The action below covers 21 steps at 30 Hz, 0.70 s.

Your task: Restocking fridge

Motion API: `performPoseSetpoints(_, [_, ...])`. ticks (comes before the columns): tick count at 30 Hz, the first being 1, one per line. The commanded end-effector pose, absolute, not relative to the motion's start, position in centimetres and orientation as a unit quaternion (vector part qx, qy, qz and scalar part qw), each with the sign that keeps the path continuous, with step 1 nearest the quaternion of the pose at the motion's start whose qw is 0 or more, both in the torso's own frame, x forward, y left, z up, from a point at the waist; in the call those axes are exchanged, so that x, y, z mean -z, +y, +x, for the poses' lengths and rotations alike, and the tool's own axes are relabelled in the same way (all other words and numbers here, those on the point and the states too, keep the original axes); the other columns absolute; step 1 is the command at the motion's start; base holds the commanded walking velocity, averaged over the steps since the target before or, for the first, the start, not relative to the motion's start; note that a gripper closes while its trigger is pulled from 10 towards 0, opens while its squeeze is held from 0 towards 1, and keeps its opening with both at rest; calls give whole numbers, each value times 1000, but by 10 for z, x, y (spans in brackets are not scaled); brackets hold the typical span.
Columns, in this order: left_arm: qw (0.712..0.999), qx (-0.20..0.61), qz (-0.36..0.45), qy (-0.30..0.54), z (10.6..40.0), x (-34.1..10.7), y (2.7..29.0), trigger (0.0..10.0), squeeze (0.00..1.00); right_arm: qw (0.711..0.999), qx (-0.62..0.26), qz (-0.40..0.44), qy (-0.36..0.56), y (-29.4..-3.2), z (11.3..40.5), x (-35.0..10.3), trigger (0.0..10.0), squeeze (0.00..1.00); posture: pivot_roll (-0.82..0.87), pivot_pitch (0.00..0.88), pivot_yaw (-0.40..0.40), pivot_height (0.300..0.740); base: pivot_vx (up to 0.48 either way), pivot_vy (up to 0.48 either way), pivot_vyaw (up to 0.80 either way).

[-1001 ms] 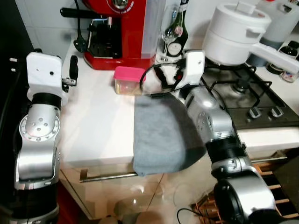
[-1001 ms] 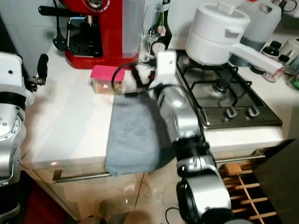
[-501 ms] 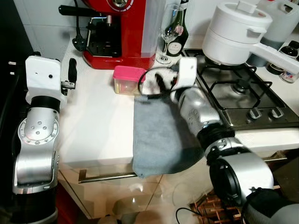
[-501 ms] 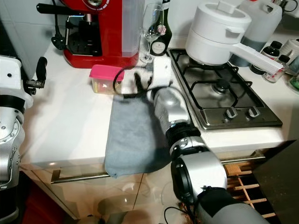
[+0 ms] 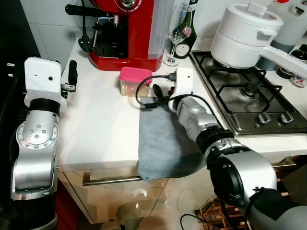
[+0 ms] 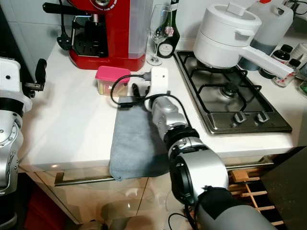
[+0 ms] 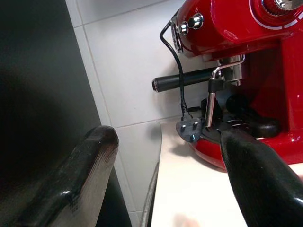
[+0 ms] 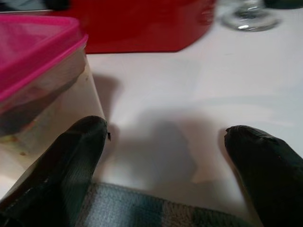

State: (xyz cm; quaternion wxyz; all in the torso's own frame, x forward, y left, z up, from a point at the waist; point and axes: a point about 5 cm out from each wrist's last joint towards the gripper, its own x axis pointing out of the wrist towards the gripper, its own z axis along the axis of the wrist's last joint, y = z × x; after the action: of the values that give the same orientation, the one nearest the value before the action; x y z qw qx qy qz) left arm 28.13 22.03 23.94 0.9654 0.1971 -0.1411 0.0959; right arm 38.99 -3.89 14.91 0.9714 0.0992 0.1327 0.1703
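Beside the open right pincer (image 8: 163, 156), seemingly touching: pink-lidded container (image 5: 134, 81).

No text can be read — the label on the dark bottle (image 5: 182, 49) is too small.

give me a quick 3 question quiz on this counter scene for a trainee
1. True or false: the right gripper is shut on the pink-lidded box.
2. What does the right forearm lie over?
A. the hob
B. the grey cloth
C. the red coffee machine
3. Fill in: the wine glass stands between the coffee machine and the ____.

Key
1. False: its fingers are open, the box beside one finger, not between them.
2. B
3. Hob, with a dark bottle just behind the glass. The left gripper is open at the counter's left end.
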Motion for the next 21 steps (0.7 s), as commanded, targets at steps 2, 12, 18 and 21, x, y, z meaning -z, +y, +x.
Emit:
performPoseSetpoints(2, [967, -83, 195, -144, 282, -240, 214, 10000, 0, 968, -193, 111, 118, -28, 391, -159, 10000, 27, 171, 0, -114, 740, 0, 0, 0])
performPoseSetpoints(12, [968, -78, 192, -143, 283, -239, 211, 10000, 0, 948, -270, 128, 108, 3, 379, -162, 10000, 27, 163, 0, -115, 740, 0, 0, 0])
performPoseSetpoints(18, [974, -53, 178, -127, 283, -233, 207, 10000, 0, 926, -339, 146, 82, 23, 357, -151, 10000, 27, 152, 0, -106, 740, 0, 0, 0])
performPoseSetpoints(21, [984, -19, 125, -122, 278, -233, 208, 10000, 0, 944, -301, 136, -17, 0, 362, -173, 10000, 27, 144, 0, -98, 740, 0, 0, 0])
